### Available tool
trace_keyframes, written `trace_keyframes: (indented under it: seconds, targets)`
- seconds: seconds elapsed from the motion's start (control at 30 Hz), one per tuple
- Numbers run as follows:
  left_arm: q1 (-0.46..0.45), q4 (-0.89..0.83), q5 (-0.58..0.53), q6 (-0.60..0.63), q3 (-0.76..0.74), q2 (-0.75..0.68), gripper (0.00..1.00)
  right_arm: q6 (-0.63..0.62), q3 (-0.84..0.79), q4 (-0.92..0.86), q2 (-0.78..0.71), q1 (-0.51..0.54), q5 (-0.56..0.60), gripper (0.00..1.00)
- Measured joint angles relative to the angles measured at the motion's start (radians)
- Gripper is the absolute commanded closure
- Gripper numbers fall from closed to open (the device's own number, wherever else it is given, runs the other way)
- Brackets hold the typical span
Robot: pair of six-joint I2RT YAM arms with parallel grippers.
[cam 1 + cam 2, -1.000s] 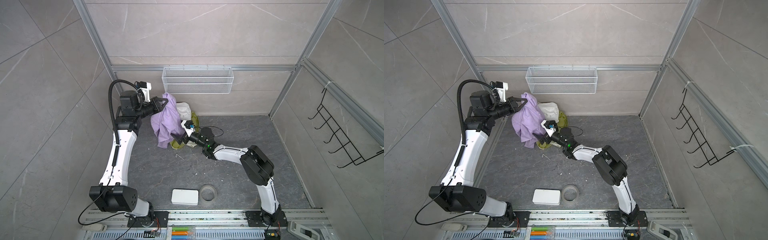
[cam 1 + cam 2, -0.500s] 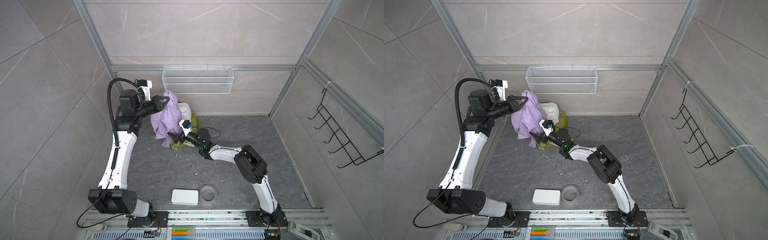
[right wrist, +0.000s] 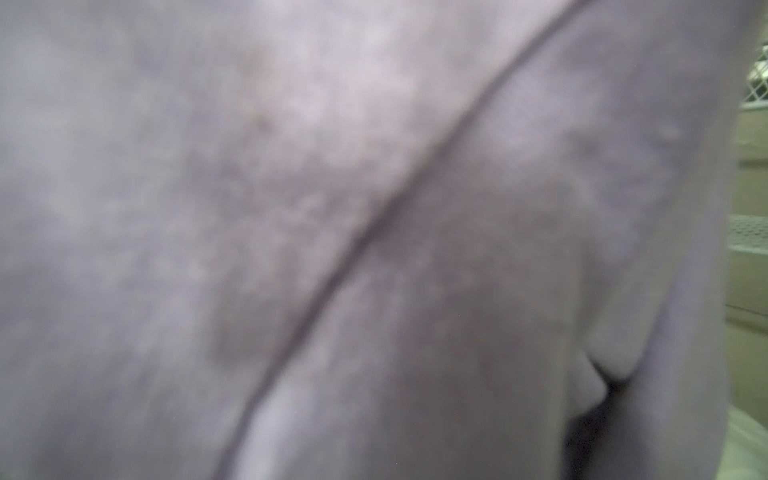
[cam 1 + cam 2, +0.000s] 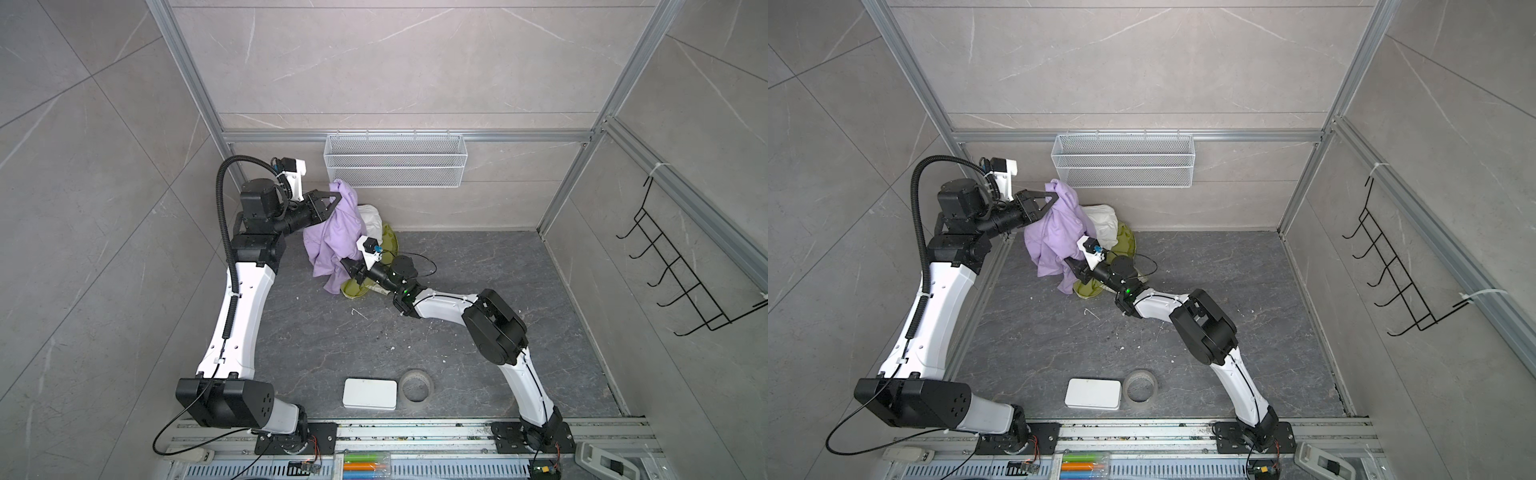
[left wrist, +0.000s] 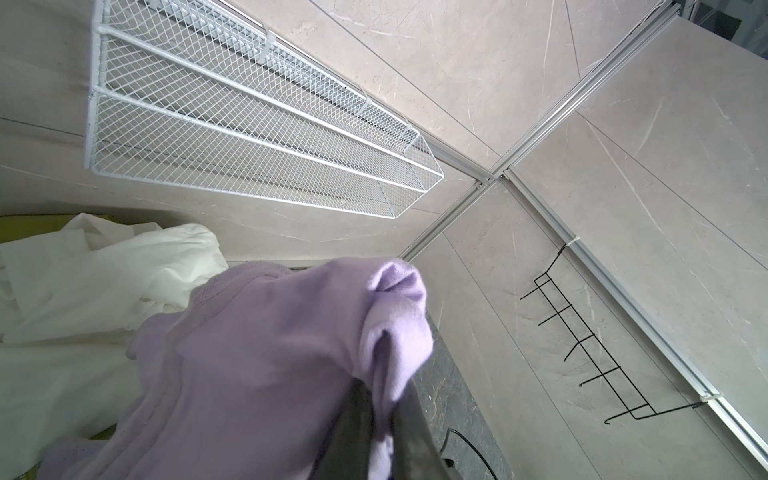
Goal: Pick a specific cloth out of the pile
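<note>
While the left gripper [image 4: 332, 198] is clamped tight on a bunched top fold of the cloth [image 4: 332, 239], the lavender garment hangs from it in the back left corner, raised beside the pile [image 4: 372, 219] of white and olive-green pieces below the wire basket [image 4: 395, 166]. The left wrist view shows the fabric [image 5: 270, 353] pinched between the dark fingers [image 5: 357, 428], with the white cloth [image 5: 104, 266] lying behind it. Well above the floor [image 4: 457, 332], the right gripper [image 4: 347, 266] is pushed into the hanging lower part. Its wrist view is filled with blurred lavender fabric [image 3: 332, 208], so I cannot tell how wide its jaws stand or whether they hold anything. The pick looks mostly done: the right piece is chosen and lifted. Its bottom hem appears to trail by the olive-green piece [image 4: 353, 289], so what seems left is carrying it fully clear.
</note>
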Motion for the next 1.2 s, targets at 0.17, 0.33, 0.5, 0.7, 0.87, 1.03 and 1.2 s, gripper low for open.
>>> trace_keyframes:
  seconds: [0.17, 0.33, 0.5, 0.7, 0.87, 1.03, 1.2]
  targets:
    - [-0.003, 0.0, -0.002, 0.0, 0.0, 0.0, 1.0, -0.001, 0.0, -0.003, 0.0, 0.0, -0.007, 0.99]
    - [-0.004, 0.0, -0.007, 0.0, 0.0, -0.003, 1.0, 0.001, -0.009, 0.0, -0.001, 0.0, -0.007, 1.0]
    - [-0.005, -0.001, -0.011, 0.001, -0.003, -0.008, 1.0, 0.001, -0.051, 0.0, -0.03, 0.0, 0.004, 1.0]
    - [-0.005, 0.002, -0.025, 0.001, -0.003, -0.021, 1.0, 0.001, -0.104, 0.0, -0.092, 0.0, 0.017, 1.0]
    - [-0.005, 0.007, -0.037, 0.01, -0.003, -0.039, 1.0, 0.0, -0.13, -0.001, -0.146, 0.0, 0.019, 1.0]
    - [-0.005, 0.006, -0.047, 0.021, -0.003, -0.047, 1.0, -0.004, -0.163, -0.001, -0.211, 0.0, 0.021, 1.0]
    - [-0.005, 0.006, -0.057, 0.026, -0.003, -0.048, 1.0, -0.019, -0.193, -0.01, -0.269, -0.001, 0.029, 1.0]
